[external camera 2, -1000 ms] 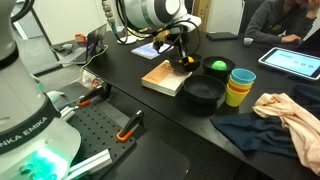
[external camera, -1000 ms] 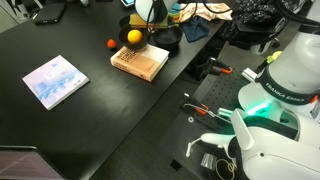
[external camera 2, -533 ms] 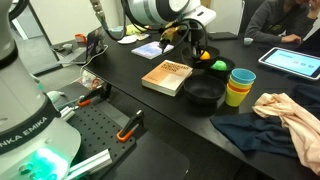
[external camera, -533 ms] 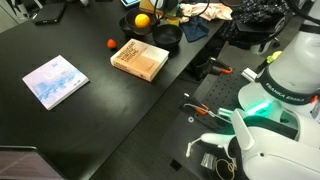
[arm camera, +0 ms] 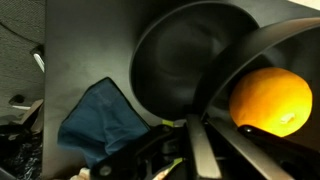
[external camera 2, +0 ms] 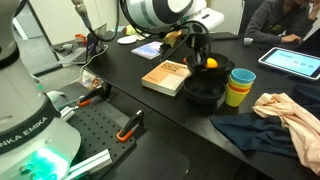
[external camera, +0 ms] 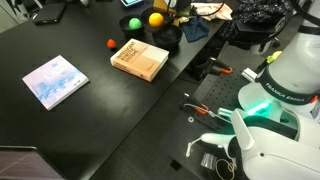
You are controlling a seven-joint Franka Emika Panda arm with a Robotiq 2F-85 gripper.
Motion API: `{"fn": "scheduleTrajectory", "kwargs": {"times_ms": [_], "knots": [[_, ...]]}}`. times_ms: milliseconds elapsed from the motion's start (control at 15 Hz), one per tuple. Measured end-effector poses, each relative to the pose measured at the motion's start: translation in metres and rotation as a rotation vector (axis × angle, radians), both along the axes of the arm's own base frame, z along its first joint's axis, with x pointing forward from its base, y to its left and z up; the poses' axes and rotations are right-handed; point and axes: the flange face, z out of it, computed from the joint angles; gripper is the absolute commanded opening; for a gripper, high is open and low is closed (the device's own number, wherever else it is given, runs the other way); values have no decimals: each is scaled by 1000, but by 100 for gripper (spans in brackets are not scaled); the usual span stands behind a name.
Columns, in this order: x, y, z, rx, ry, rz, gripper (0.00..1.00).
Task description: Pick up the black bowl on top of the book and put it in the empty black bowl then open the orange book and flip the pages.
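Your gripper (external camera 2: 200, 58) is closed tight on the rim of the black bowl (arm camera: 285, 50), which holds an orange (arm camera: 271, 100) and hangs over the empty black bowl (arm camera: 180, 60), off to the side of the orange book (external camera 2: 167, 76). In the wrist view the held bowl is cut off at the right edge and covers part of the empty bowl's rim, so you can't tell if they touch. In both exterior views the fingertips are lost against the dark bowl.

orange book (external camera 2: 168, 76) top free, cups (external camera 2: 241, 86) beside empty bowl (external camera 2: 203, 96)
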Motion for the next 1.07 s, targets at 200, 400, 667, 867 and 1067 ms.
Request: {"fn": "scheduleTrajectory", "kwargs": {"times_ms": [200, 400, 667, 867, 1067], "knots": [[-13, 12, -11, 5, 35, 20, 3], [-22, 17, -17, 3, 59, 27, 3], [-34, 3, -18, -16, 76, -1, 3], [-45, -6, -21, -26, 96, -21, 30], [-51, -8, -25, -27, 108, -27, 53]]}}
